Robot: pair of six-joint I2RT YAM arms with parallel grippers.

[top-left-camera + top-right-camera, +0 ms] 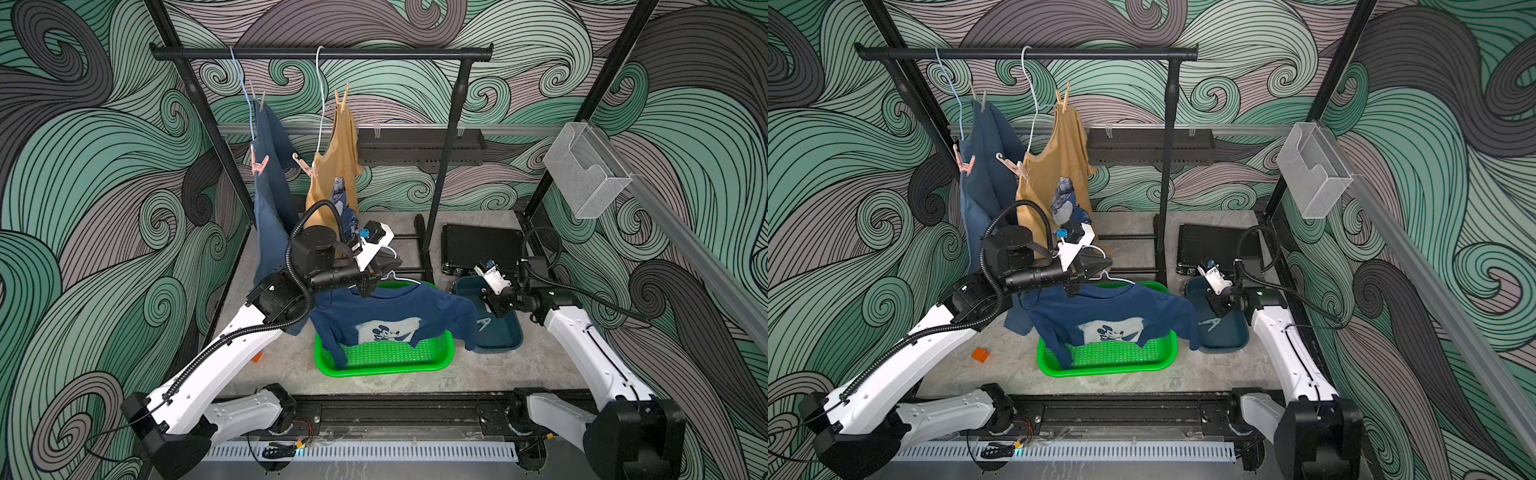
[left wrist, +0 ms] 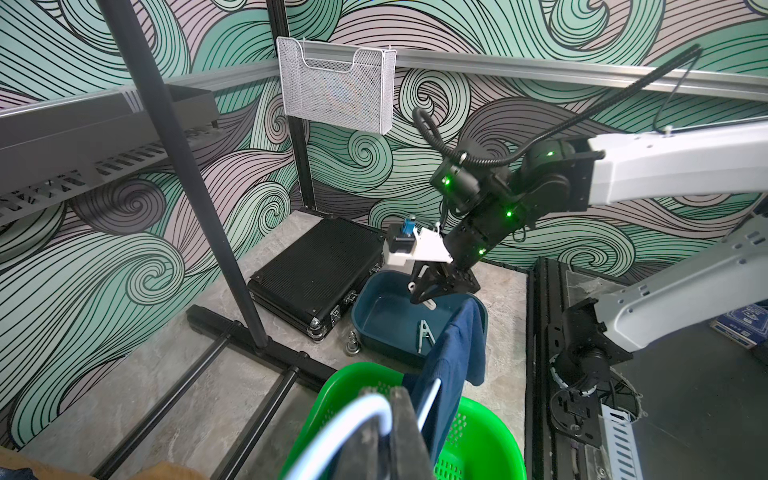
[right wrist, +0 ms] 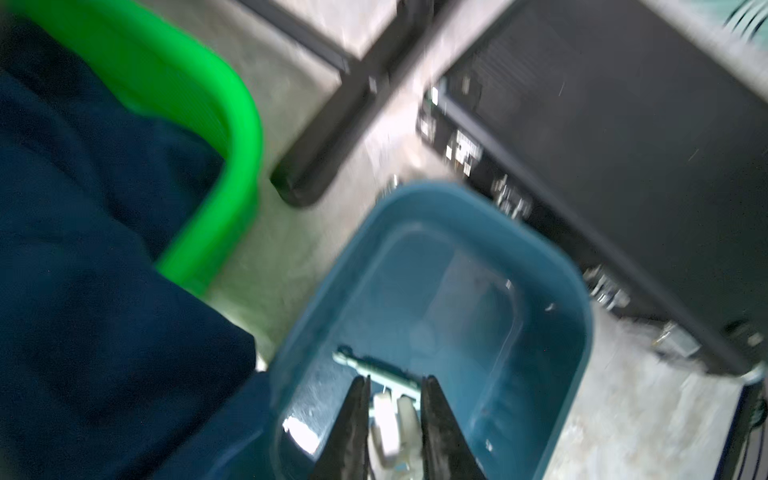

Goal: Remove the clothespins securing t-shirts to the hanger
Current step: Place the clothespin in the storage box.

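Hovering over the teal tub (image 1: pixel 498 348) by the right edge of the worktop (image 1: pixel 540 368), right gripper (image 3: pixel 395 380) with jaws narrowly apart around a white clothespin (image 3: pixel 388 419), gripped or loose, cannot tell. Left gripper (image 2: pixel 386 399) clamped on the white hanger (image 2: pixel 370 404) of the navy t-shirt (image 1: pixel 374 311). Light, stiff, springy: pinch the tail ends.

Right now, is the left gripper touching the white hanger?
Touching. The left wrist view shows the left gripper shut on the white hanger, its hook pinched between the jaws.
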